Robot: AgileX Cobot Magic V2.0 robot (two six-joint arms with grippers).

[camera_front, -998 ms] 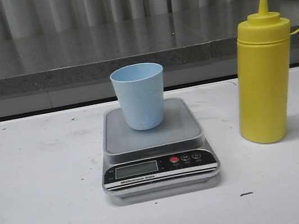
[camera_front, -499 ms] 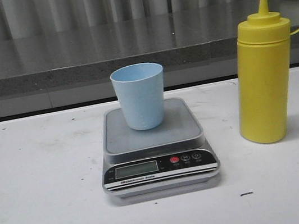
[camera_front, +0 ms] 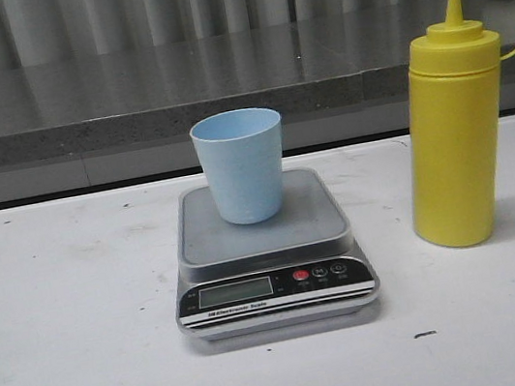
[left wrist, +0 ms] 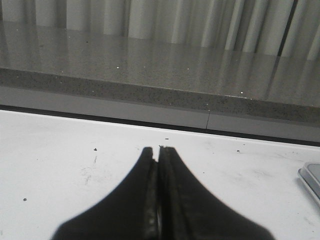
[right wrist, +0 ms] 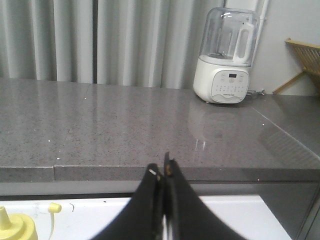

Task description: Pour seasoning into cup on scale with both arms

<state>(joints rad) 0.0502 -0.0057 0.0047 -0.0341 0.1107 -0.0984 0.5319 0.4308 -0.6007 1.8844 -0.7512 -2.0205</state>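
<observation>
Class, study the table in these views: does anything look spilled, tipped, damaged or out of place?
Nothing stands out. The cup stands upright on the scale, the seasoning bottle stands upright beside it with its tip cap off, and the table shows only small dark scuffs, no spill.

A light blue cup (camera_front: 241, 164) stands upright on the steel platform of a silver digital kitchen scale (camera_front: 269, 255), toward its 12 o'clock edge. At 3 o'clock from the scale, apart from it, a tall yellow squeeze bottle (camera_front: 453, 128) stands upright on the white surface (camera_front: 73, 330).
</observation>
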